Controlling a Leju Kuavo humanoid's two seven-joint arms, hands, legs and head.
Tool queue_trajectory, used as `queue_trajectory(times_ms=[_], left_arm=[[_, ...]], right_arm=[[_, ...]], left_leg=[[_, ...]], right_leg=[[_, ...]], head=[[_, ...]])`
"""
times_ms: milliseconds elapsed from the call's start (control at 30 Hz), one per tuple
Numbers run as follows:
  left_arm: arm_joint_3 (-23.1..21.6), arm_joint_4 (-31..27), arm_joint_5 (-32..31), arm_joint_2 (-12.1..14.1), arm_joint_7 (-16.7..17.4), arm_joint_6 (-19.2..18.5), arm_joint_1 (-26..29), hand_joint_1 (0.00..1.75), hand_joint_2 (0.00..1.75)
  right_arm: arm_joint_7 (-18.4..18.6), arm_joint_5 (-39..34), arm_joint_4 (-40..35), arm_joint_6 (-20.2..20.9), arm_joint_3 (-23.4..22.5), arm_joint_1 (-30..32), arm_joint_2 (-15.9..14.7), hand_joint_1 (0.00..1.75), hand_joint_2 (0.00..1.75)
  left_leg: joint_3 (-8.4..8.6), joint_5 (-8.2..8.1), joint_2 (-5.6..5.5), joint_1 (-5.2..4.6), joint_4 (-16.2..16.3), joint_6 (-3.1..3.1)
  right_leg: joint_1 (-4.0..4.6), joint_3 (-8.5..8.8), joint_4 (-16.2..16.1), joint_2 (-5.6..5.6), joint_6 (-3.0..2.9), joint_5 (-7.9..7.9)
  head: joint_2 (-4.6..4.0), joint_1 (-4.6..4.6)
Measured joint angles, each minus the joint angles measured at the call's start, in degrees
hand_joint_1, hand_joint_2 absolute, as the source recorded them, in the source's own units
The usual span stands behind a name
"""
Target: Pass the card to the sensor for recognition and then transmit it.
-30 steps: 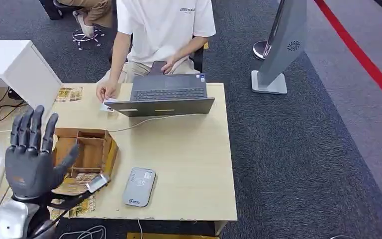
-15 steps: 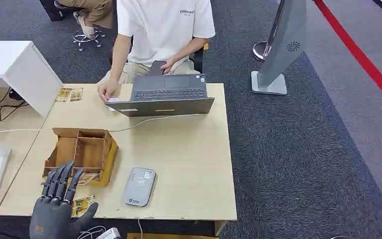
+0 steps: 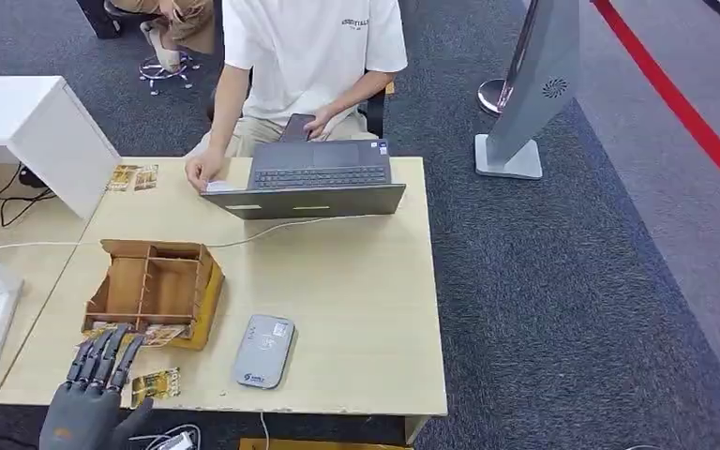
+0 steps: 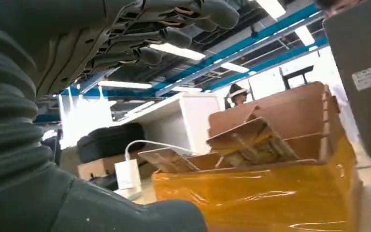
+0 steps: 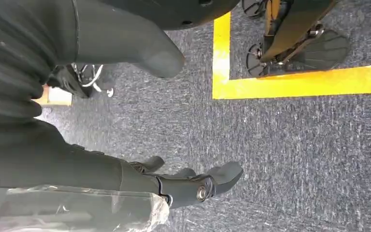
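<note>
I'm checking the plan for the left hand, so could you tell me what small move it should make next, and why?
Probably reach forward to the cards at the near side of the box. The left hand holds nothing, fingers spread, at the table's near edge, and the card reader beside the box has no card on it.

The left hand (image 3: 89,398) hovers, fingers spread and holding nothing, at the near left corner of the table (image 3: 356,309); the right hand (image 5: 183,186) hangs below it, fingers loosely extended.
</note>
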Motion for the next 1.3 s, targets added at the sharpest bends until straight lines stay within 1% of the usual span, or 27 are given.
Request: queue_trajectory(times_ms=[67, 167, 267, 367, 500, 600, 800, 1000, 1300], left_arm=[[3.07, 1.8, -0.76, -1.52, -1.96, 0.0, -1.25, 0.0, 1.75], [6.4, 4.02, -1.82, -2.99, -2.77, 0.07, -3.58, 0.0, 1.75], [8.17, 5.77, -2.76, -3.74, -2.97, 0.13, -5.83, 0.0, 1.75], [8.91, 6.86, -3.85, -4.32, -3.08, 0.13, -7.82, 0.0, 1.75], [8.89, 8.22, -5.31, -5.07, -2.62, 0.13, -10.95, 0.0, 1.75], [8.67, 9.61, -6.01, -5.57, -1.48, 0.13, -13.46, 0.0, 1.75], [5.59, 12.22, -6.38, -6.23, 0.53, 0.15, -17.2, 0.0, 1.75], [3.12, 13.81, -5.66, -6.47, 1.49, 0.15, -18.47, 0.0, 1.75], [1.3, 15.1, -3.52, -6.38, 1.91, 0.2, -18.95, 0.0, 1.75]], right_arm=[[0.0, 0.17, 0.07, 0.06, 0.04, -0.08, 0.0, 0.0, 1.75], [-0.11, 0.63, 0.09, 0.13, 0.11, -0.07, 0.0, 0.0, 1.75], [-0.04, 1.01, 0.11, 0.2, 0.39, -0.14, 0.0, 0.0, 1.75], [0.11, 1.29, 0.11, 0.42, 0.81, -0.24, -0.02, 0.0, 1.75], [0.57, 2.05, 0.11, 0.96, 1.42, -0.54, -0.02, 0.0, 1.75], [0.68, 2.23, 0.13, 0.98, 1.71, -0.77, -0.02, 0.0, 1.75], [0.85, 2.4, 0.15, 1.14, 2.54, -1.29, -0.02, 0.0, 1.75], [1.16, 2.47, 0.17, 1.07, 2.71, -1.41, -0.02, 0.0, 1.75], [1.16, 2.45, 0.17, 1.05, 2.73, -1.39, -0.24, 0.0, 1.75]], left_leg=[[0.02, 0.0, -0.03, 0.01, 0.0, -0.01], [0.02, 0.02, -0.03, 0.01, 0.0, -0.01], [0.02, 0.05, -0.04, 0.01, 0.0, -0.01], [0.03, 0.05, -0.04, 0.01, 0.0, -0.02], [0.04, 0.05, -0.05, 0.0, 0.01, -0.01], [0.05, 0.05, -0.04, 0.0, 0.02, -0.01], [0.07, 0.08, -0.02, 0.0, 0.03, 0.01], [0.06, 0.08, -0.02, 0.0, 0.03, 0.01], [0.06, 0.08, -0.02, 0.0, 0.03, 0.01]], right_leg=[[0.01, 0.03, 0.0, -0.02, -0.01, 0.01], [0.01, 0.03, 0.0, -0.03, -0.01, 0.01], [0.01, 0.04, 0.0, -0.04, -0.02, 0.02], [0.01, 0.04, 0.0, -0.04, -0.02, 0.02], [0.01, 0.04, 0.0, -0.06, -0.02, 0.03], [0.01, 0.04, 0.0, -0.05, -0.03, 0.04], [0.0, 0.03, 0.0, 0.0, -0.04, 0.05], [0.01, 0.02, 0.0, 0.01, -0.03, 0.05], [0.01, 0.02, 0.0, 0.01, -0.04, 0.05]], head=[[0.0, 0.0], [0.0, 0.0], [0.0, 0.02], [0.0, 0.02], [0.0, 0.02], [0.0, 0.02], [0.0, 0.02], [0.0, 0.02], [0.0, 0.04]])
